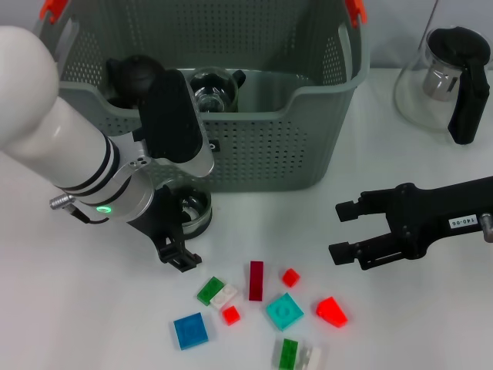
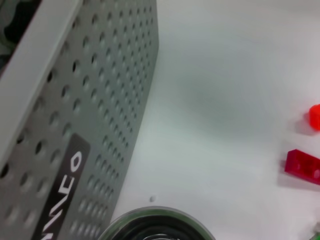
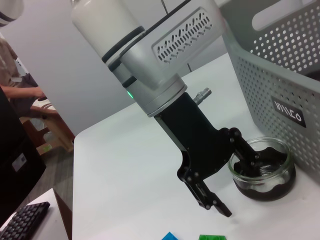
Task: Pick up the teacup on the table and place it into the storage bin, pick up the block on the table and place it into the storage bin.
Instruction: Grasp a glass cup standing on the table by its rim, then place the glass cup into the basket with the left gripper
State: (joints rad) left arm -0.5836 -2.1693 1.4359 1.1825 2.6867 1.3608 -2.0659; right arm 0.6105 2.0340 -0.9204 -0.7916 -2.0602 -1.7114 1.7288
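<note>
the storage bin looks like matt grey-green plastic, pierced all over with small round holes, with glossy orange-red clips. the teacup is clear, shiny glass. the table is smooth, matt white. the blocks look like glossy hard plastic. the left gripper is matt black, its arm glossy white.

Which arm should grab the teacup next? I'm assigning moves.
Left. Its claw is open and already straddles the rim of the teacup, right beside the storage bin. The right claw hovers open farther off, above the table near the blocks.
</note>
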